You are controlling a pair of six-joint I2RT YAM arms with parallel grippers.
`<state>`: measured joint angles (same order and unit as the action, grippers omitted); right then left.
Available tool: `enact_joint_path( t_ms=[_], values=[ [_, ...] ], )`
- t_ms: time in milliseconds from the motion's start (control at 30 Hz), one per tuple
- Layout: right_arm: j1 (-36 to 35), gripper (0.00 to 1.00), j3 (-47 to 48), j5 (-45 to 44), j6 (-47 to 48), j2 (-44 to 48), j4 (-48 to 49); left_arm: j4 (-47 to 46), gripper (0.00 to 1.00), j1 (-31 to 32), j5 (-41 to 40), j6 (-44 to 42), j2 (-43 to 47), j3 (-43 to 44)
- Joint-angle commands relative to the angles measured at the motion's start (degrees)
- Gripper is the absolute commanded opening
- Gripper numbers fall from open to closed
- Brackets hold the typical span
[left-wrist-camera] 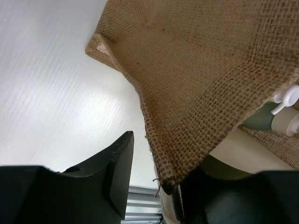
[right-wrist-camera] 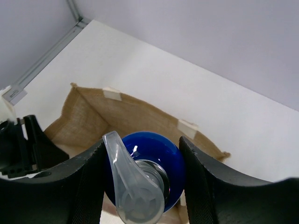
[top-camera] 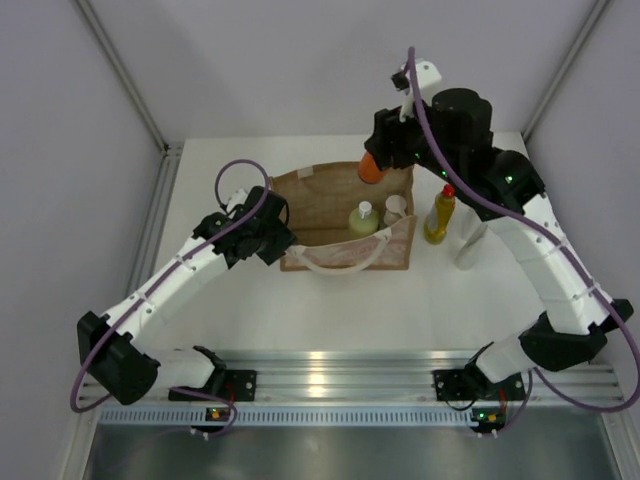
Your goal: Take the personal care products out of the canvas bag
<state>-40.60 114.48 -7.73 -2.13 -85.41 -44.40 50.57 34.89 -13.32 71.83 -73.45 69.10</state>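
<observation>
The right pincer (right-wrist-camera: 142, 163) clasps the orange bottle (top-camera: 369, 168) by its blue top, above the canvas bag's (top-camera: 300, 195) far corner. The next move is to carry it clear onto the table (top-camera: 350, 310). The left pincer (left-wrist-camera: 156, 163) stands parted around the bag's rim. Only the top view shows the yellow bottle (top-camera: 438, 215) and white bottle (top-camera: 470, 245) already out.

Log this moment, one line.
right hand shut on orange bottle above canvas bag | left hand open at bag edge | yellow bottle, white bottle on table

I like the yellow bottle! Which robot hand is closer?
Right. The right gripper hovers above the canvas bag, beside the yellow bottle; the left gripper is at the bag's opposite end.
</observation>
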Motion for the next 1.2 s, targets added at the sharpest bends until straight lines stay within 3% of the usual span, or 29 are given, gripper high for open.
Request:
enact_joint_path(
  t_ms=[0,233,467,633,933,1167],
  values=[
    [3.2,0.00,3.6,-4.6,0.7,5.3,1.2,0.2,0.46,-0.3,0.4,-0.3,1.4,-0.1],
    [12.7,0.00,-2.7,-4.7,1.2,10.7,-0.2,0.2,0.45,-0.3,0.7,-0.2,1.9,-0.2],
    [18.2,0.00,-16.0,-7.1,0.1,15.5,1.2,0.2,0.45,-0.3,0.9,-0.2,2.2,-0.2],
    [18.8,0.00,-34.7,-7.8,-1.1,22.5,13.1,0.1,0.45,-0.3,1.2,-0.6,2.0,0.0],
    [19.3,0.00,-56.9,-8.6,-5.5,30.0,27.3,0.1,0.45,-0.3,1.7,-1.1,1.9,0.1],
    [20.0,0.00,-72.8,-6.6,-7.0,30.0,37.0,0.1,0.45,-0.3,4.3,-2.0,1.3,2.1]
  ],
)
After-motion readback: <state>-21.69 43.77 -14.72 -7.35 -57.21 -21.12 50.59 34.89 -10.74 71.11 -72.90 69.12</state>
